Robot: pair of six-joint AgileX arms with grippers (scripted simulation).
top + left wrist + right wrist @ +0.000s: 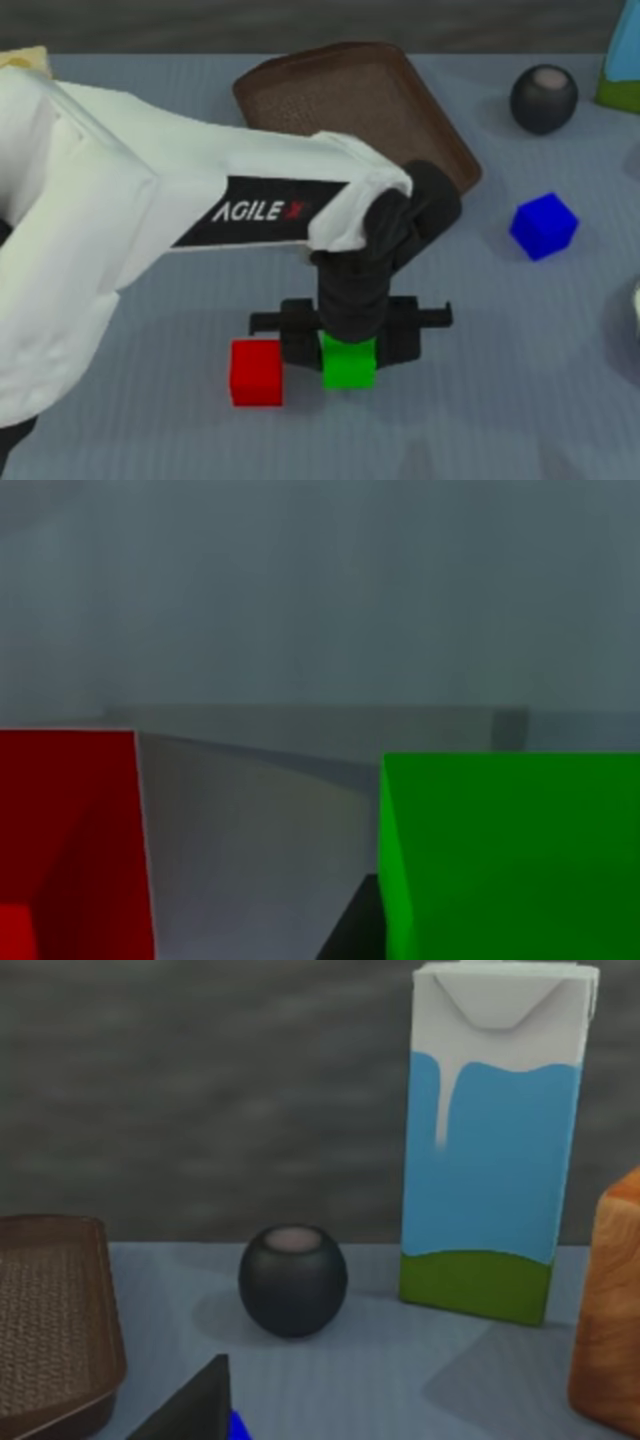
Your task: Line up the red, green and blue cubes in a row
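The green cube rests on the grey table near the front, and my left gripper reaches down over it, shut on it. In the left wrist view the green cube fills one side, with a dark finger pressed against its face. The red cube stands just left of the green one, a small gap between them; it also shows as the red cube in the left wrist view. The blue cube lies apart at the right. My right gripper stays off at the right, open, and only one finger shows.
A brown tray lies at the back centre, partly under my left arm. A dark ball and a blue-and-white carton stand at the back right, beside an orange wooden block.
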